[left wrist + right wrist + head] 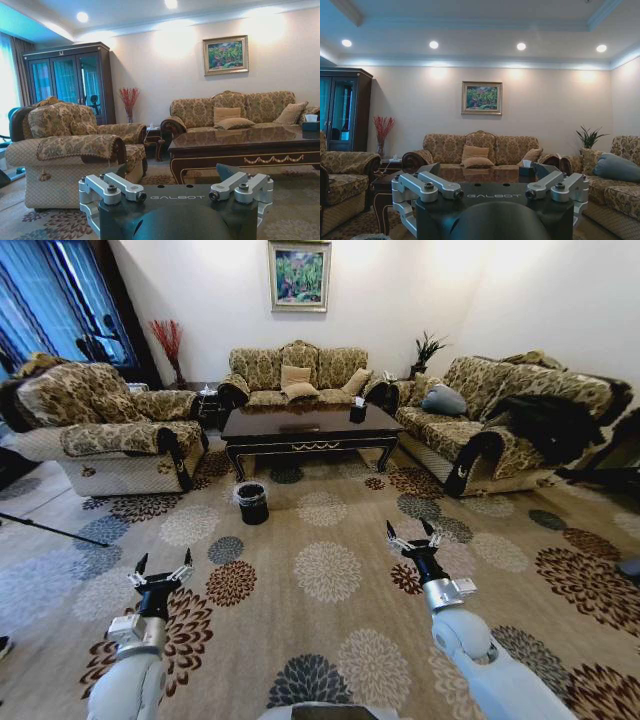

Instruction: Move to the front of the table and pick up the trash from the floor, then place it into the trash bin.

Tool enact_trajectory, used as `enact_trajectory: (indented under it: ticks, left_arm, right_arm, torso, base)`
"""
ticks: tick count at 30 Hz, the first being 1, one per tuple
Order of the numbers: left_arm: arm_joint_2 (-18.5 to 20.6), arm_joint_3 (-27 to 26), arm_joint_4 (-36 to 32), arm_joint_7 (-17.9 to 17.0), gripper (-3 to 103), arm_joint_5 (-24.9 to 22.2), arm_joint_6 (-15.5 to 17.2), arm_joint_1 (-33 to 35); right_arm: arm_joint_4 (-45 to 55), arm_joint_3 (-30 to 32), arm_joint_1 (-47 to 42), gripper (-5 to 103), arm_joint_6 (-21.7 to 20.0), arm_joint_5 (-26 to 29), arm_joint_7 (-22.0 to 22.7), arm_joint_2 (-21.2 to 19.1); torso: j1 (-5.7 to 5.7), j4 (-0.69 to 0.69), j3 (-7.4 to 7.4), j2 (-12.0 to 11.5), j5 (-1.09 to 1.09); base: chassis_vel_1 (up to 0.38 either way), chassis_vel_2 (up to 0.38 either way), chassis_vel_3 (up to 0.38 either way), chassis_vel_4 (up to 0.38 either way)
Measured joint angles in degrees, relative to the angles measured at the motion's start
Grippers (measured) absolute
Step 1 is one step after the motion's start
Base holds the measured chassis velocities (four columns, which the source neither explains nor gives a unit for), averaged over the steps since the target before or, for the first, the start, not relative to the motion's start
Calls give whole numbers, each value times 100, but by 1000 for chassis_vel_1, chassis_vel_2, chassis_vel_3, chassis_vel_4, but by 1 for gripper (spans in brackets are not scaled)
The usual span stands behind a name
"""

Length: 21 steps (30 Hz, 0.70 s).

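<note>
Both arms forward over carpet, left gripper and right gripper spread wide, empty, ready. Trash bin far ahead, near worktop. Trash not discernible.

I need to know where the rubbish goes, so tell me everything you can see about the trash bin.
The small round black trash bin stands upright on the floral patterned carpet, just in front of the dark glossy wooden coffee table, near its left front leg. A crinkled whitish plastic liner folds over its rim. Nothing else touches it; both grippers are far from it.
</note>
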Motion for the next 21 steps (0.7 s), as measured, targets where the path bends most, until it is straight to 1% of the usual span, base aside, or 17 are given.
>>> enact_trajectory:
  ticks: [7,10,12,21]
  left_arm:
    - [0,0,0,0,100,0,0,0]
    - [0,0,0,0,100,0,0,0]
    - [0,0,0,0,100,0,0,0]
    - [0,0,0,0,100,0,0,0]
  right_arm:
    - [0,0,0,100,0,0,0,0]
    - [0,0,0,100,0,0,0,0]
    - [-1,0,0,100,0,0,0,0]
    - [0,0,0,100,0,0,0,0]
  torso:
    - [71,0,84,156,0]
    - [119,0,149,268,0]
    - [128,0,161,288,0]
    - [247,0,314,560,0]
  base:
    - [0,0,0,0]
    - [0,0,0,0]
    - [0,0,0,0]
    - [0,0,0,0]
